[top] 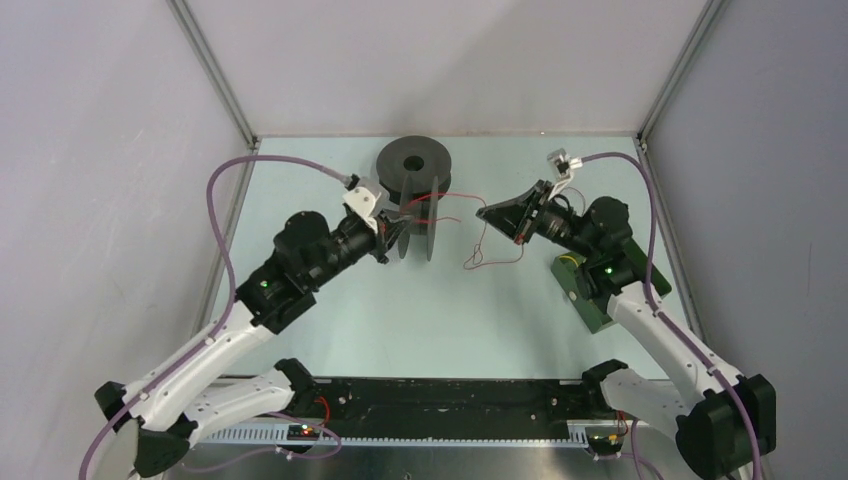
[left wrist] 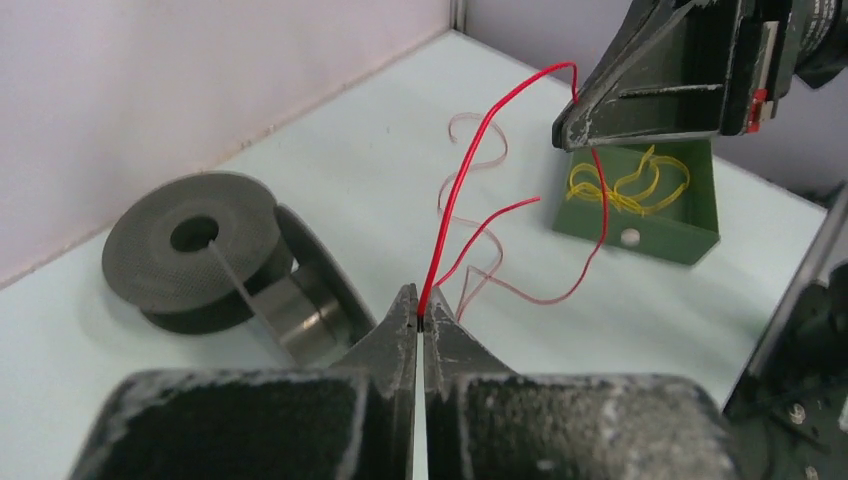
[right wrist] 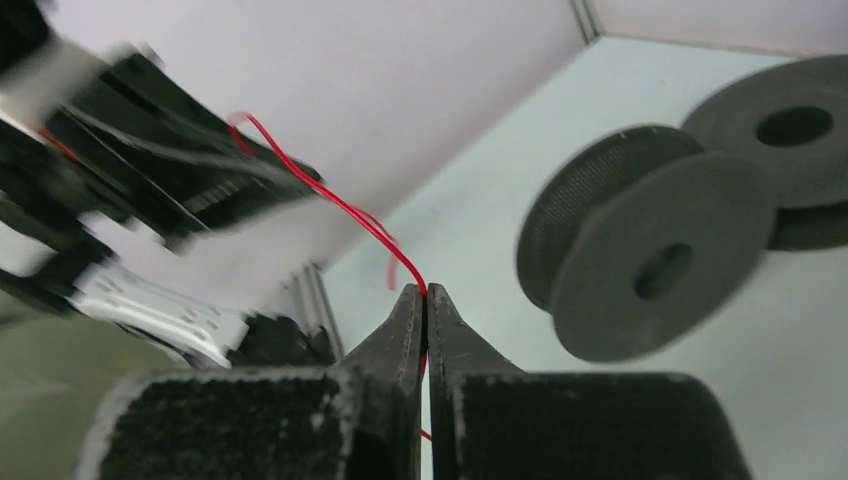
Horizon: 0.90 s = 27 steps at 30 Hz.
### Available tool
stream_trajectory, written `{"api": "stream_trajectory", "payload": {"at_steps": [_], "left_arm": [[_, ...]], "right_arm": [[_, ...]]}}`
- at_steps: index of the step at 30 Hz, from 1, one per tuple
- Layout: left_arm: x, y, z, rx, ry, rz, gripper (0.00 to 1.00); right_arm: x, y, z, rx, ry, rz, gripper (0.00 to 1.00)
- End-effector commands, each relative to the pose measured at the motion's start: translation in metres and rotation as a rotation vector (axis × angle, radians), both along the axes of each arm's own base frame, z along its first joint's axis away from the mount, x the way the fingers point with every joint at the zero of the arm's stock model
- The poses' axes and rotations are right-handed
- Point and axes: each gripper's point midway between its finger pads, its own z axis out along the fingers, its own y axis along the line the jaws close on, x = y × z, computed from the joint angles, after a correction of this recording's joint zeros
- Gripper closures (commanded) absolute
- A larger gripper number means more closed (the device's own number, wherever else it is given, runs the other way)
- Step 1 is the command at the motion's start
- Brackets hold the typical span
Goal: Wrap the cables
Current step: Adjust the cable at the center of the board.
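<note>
The red cable [left wrist: 447, 200] hangs in the air between the two claws, and its slack falls in loose loops on the table [top: 400, 320], between the upright spool [top: 420, 228] and the green tray [top: 592, 308]. The left gripper [left wrist: 420, 302] is clenched on one part of it, with the cord rising straight out of its pinched tips. The right gripper [right wrist: 425, 293] is clamped on another part, and from there the cord arcs away toward the left arm. From above, a red strand seems to cross the upright spool's face, but we cannot tell whether any turn lies around its core.

The yellow cable [left wrist: 625, 185] lies bunched inside the tray, below the right claw and apart from both.

The upright spool stands on its edge just beside the left gripper. A second spool [top: 413, 160] lies flat behind it, near the back wall, and the two look to be touching.
</note>
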Motion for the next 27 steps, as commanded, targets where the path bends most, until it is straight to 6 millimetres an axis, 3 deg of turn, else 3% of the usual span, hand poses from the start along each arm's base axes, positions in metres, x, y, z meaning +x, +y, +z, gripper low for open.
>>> {"api": "stream_trajectory", "payload": {"at_steps": [1,2,4,7,17,22,27], "left_arm": [[-0.027,0.018,-0.049,0.267,0.197,-0.078,1.00],[-0.034,0.018,-0.060,0.307,0.246,-0.109,1.00],[-0.043,0.017,-0.065,0.338,0.292,-0.150,1.00],[-0.054,0.015,-0.064,0.342,0.321,-0.202,1.00],[-0.065,0.017,-0.072,0.363,0.360,-0.243,1.00],[-0.070,0.013,-0.071,0.356,0.376,-0.275,1.00],[-0.072,0.011,-0.071,0.356,0.388,-0.291,1.00]], "right_arm": [[0.002,-0.004,-0.060,-0.331,-0.131,-0.016,1.00],[0.004,-0.004,-0.064,-0.347,-0.130,-0.014,1.00],[0.005,0.000,-0.077,-0.388,-0.122,0.012,0.98],[-0.003,0.006,-0.077,-0.412,-0.170,0.046,0.92],[-0.065,0.043,-0.027,-0.306,-0.469,0.254,0.50],[-0.079,0.064,-0.003,-0.240,-0.609,0.305,0.44],[-0.077,0.086,-0.006,-0.228,-0.630,0.375,0.42]]}}
